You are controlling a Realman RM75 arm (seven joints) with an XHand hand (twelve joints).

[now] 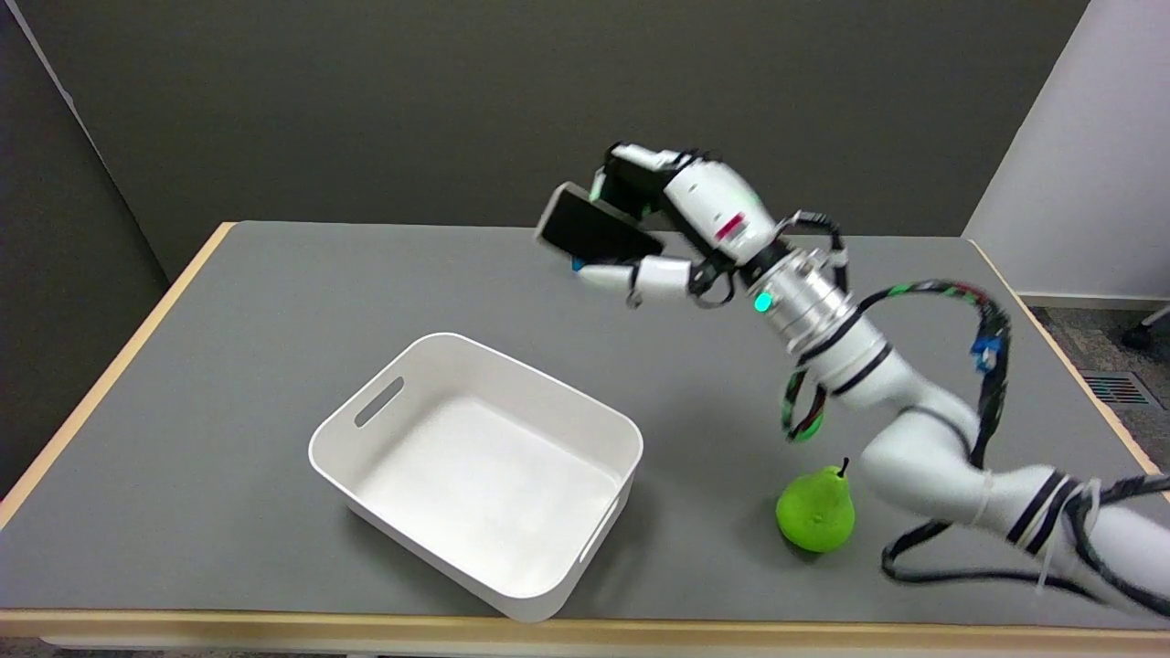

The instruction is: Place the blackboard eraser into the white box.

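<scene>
Your right hand (672, 228) grips the blackboard eraser (594, 233), a flat black slab with a pale edge, pinched between the thumb below and the fingers (631, 169) curled over it from above. You carry it in the air, well above the table (228, 366), with the slab tilted so its far end points up and to the picture's left. It hangs over the far middle of the table, beyond the white box (475, 466) and not over its opening. The white box sits on the near half of the table, turned at an angle, with a slot handle showing in its left wall and another in its right wall; its inside shows only a bare white floor. A small patch of blue (577, 265) peeks out just under the eraser's lower edge, touching the thumb in the picture; what it belongs to you cannot tell from this view. Your arm (868, 384) stretches in from the lower right, with black cables looping along it and a green light glowing at the wrist. A green pear (815, 512) stands upright on the table, just below the arm's bend and to the right of the box, well apart from it.
</scene>
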